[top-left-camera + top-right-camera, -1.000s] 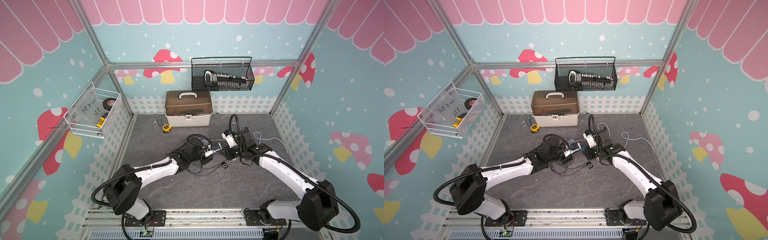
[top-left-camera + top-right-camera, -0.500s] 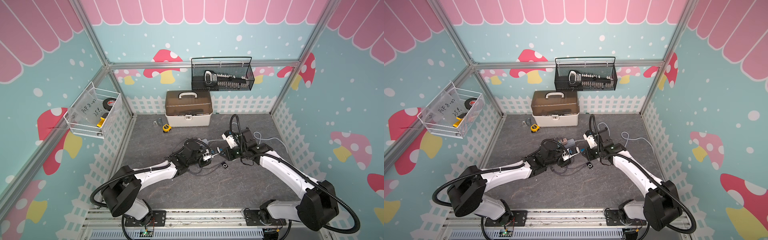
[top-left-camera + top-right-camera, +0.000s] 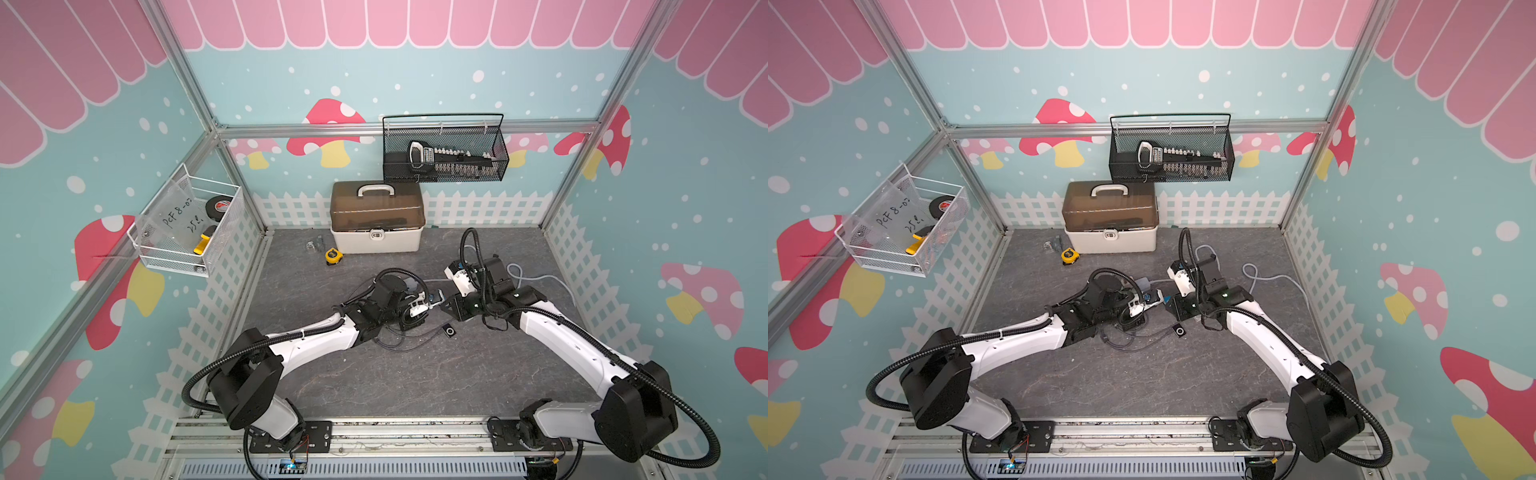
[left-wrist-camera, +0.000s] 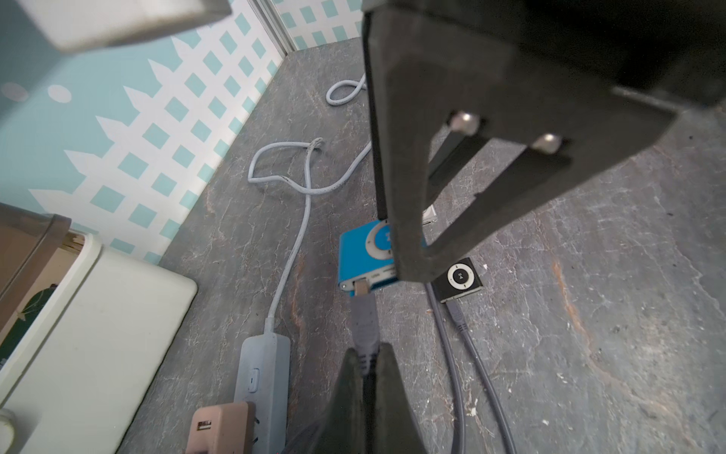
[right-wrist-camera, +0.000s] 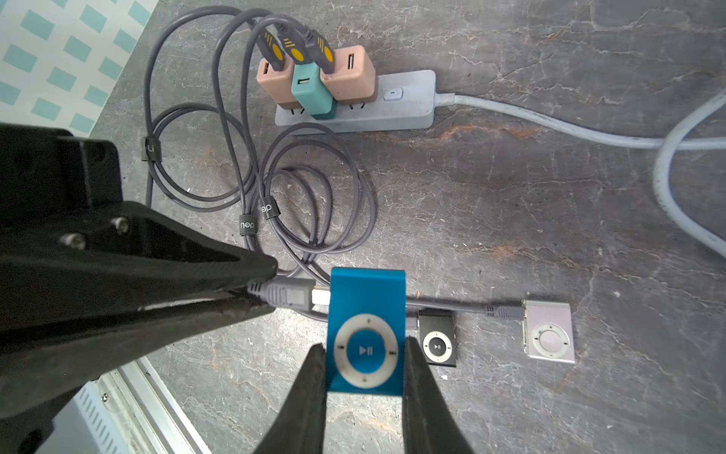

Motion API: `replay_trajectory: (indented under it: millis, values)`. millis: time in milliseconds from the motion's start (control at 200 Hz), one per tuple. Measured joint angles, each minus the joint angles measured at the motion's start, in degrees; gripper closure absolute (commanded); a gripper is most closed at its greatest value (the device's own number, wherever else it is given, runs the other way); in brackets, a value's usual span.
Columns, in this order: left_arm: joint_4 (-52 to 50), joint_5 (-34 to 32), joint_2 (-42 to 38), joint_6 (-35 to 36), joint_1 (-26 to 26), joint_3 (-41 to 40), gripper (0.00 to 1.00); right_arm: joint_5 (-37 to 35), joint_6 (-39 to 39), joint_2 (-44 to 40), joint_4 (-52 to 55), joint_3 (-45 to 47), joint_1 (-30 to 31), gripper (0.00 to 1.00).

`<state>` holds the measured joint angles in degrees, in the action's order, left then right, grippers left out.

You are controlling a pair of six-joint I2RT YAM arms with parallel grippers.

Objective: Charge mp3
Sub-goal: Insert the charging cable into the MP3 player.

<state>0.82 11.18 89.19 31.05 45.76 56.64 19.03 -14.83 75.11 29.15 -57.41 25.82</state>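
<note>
Blue mp3 (image 5: 367, 293) in outstretched right tool (image 5: 364, 348); left tool (image 4: 368, 352) pinches plug (image 4: 364, 319).

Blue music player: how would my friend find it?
From the toolbox at the back, come forward to the power strip. Beside it the right gripper pinches the blue mp3 player. Only it is blue; the black player and silver player lie unheld.

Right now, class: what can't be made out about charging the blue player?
Plug depth in the blue player: right wrist view, casing hides the tip.
Silver player: left wrist view, mostly behind the right pincer.
Blue player's port: both top views, too small.
</note>
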Motion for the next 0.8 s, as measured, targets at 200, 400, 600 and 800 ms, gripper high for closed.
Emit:
replay_trajectory:
  millis: [200,400,600,800]
  values:
    - [-2.4,0.3,0.4,-4.0,0.1,1.9,1.0,-1.9,1.5,-1.9,-0.1,0.2,0.1,0.95]
    - [-1.9,-0.5,-3.0,-8.2,1.3,0.3,1.0,-2.1,2.3,-6.4,-2.1,2.9,0.9,0.95]
    - [-2.4,-1.6,-7.5,-10.1,3.9,-0.5,1.0,-4.2,2.4,-14.3,-3.0,6.3,1.3,0.97]
    - [-3.7,-2.8,-9.6,-11.4,4.8,-1.1,1.0,-7.7,3.3,-17.9,-2.4,7.1,1.8,0.97]
